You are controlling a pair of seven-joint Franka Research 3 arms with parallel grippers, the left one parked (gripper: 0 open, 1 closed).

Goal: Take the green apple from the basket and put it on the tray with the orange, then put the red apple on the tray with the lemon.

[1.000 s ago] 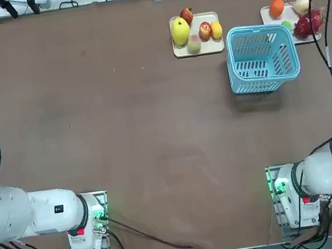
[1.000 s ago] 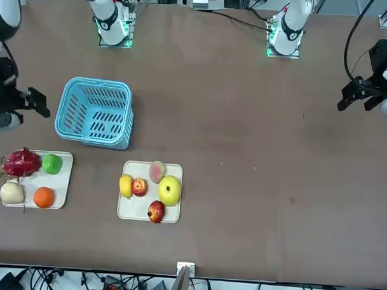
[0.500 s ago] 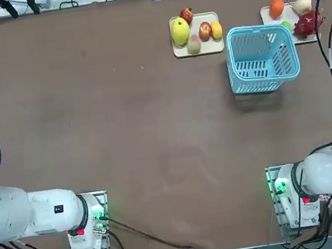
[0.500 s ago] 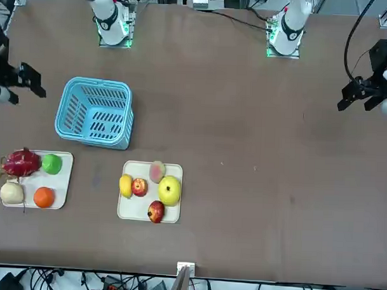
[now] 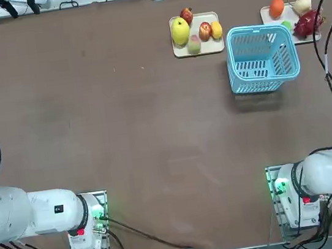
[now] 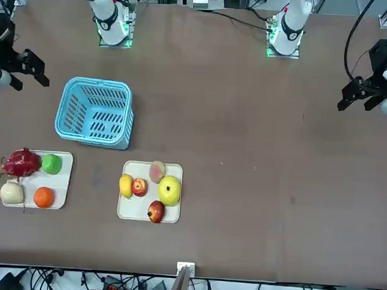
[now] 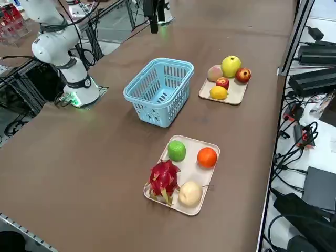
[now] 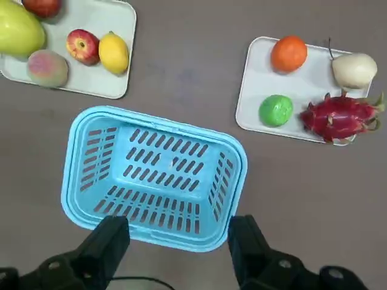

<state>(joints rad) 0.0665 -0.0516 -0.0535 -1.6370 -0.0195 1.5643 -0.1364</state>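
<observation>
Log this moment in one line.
right gripper: open, empty, above table | basket: empty | green apple: on orange's tray | red apple: on lemon's tray

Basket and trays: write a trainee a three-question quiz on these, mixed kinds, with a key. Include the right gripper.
1. True or false: the right gripper, near the basket, has its fingers apart.
2. Which fruit shares the tray with the orange and the spiky magenta fruit?
a) the lemon
b) the green apple
c) the peach
3. Fill in the number: the basket holds ___ fruits.

Key: 1 true; 2 b; 3 zero.
</observation>
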